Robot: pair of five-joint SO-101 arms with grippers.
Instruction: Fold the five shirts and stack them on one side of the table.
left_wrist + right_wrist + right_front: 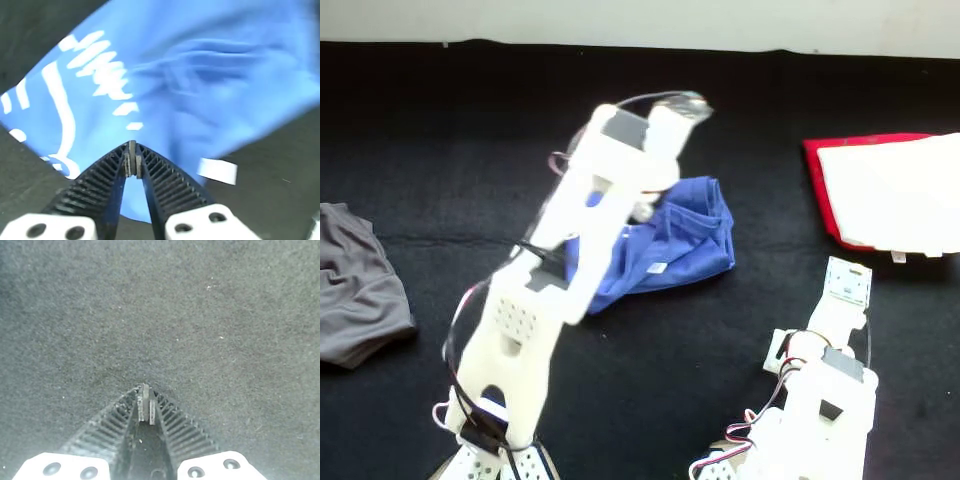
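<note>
With tips pressed together, the left pincer (131, 161) hangs over the crumpled blue shirt (685, 245) at the high view's centre, the right pincer (145, 407), also closed, sits above the black bench (210, 315) at lower right, a grey shirt (355, 285) lies at the left edge, and a white shirt (900, 195) lies atop a red shirt (820, 175) at upper right.

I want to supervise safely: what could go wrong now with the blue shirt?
1. The left tool is shut over the rumpled blue shirt; lowering it closed might only push the cloth.
2. Carrying it to the white shirt on the red shirt could brush the right arm nearby.
</note>
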